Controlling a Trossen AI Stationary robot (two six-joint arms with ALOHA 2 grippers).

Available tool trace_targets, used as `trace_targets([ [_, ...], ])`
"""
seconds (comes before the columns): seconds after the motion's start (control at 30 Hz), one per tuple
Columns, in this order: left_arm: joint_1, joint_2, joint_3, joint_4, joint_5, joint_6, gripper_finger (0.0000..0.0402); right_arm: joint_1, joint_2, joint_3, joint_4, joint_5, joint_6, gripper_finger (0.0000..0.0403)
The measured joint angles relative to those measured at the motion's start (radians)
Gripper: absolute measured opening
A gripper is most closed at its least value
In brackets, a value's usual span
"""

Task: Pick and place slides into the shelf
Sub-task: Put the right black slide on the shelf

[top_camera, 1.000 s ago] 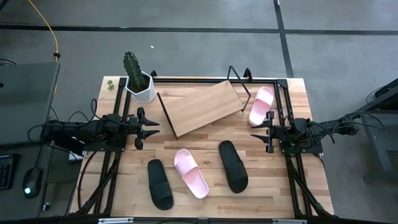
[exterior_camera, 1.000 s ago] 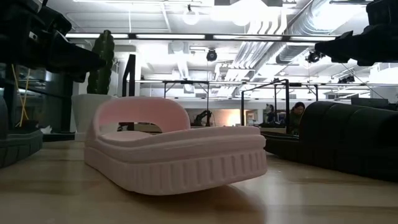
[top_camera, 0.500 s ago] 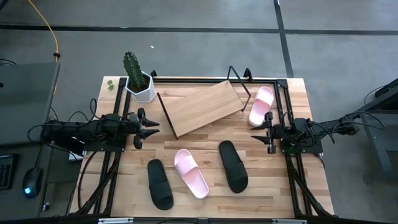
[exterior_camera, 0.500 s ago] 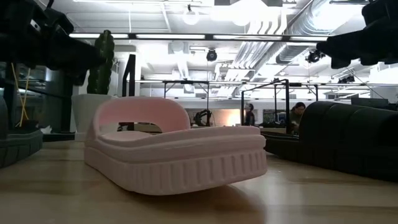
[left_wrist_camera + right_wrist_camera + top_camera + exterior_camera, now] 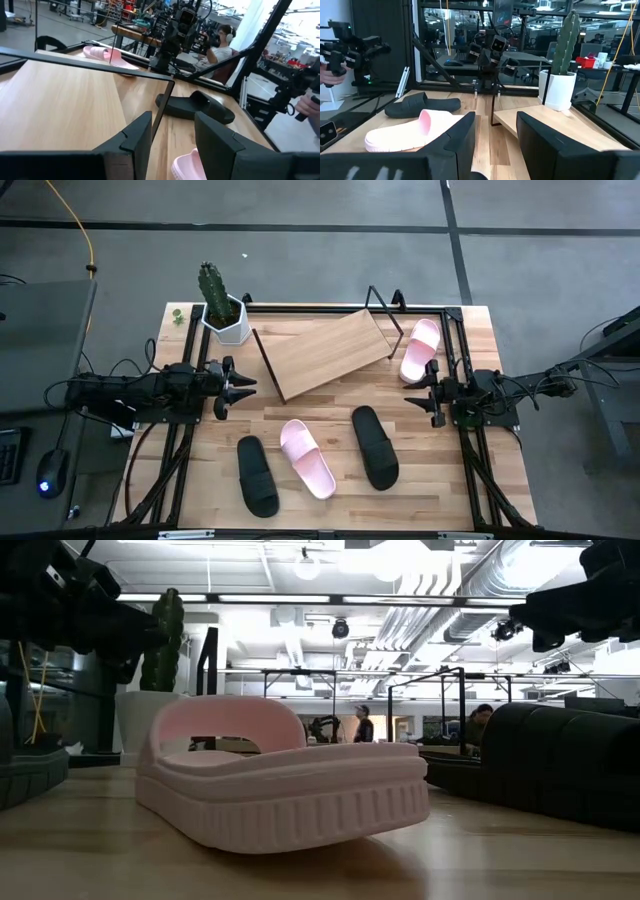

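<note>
We see a robotics lab: exposed ceiling ducts upper right, workbenches at centre.

Bright overhead strip lights, backlit foreground, soft shadows

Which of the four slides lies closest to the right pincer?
The pink slide beside the shelf's right end, just ahead of the right pincer. The other pink slide and both black slides lie on the table's near half.
</note>
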Motion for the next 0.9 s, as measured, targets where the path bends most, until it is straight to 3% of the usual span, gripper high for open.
trace_targets([
  [0.47, 0.000, 0.000, 0.000, 0.047, -0.056, -0.006, 0.0134, 0.000, 0.000, 0.008, 0.008, -0.001, 0.019, 0.0134],
  [0.73, 0.000, 0.000, 0.000, 0.190, -0.053, -0.006, 0.0134, 0.000, 0.002, 0.087, -0.013, -0.001, -0.024, 0.0134],
  [0.9, 0.000, 0.005, 0.057, 0.134, -0.072, -0.008, 0.0134, 0.000, 0.003, 0.183, -0.068, -0.002, -0.059, 0.0134],
])
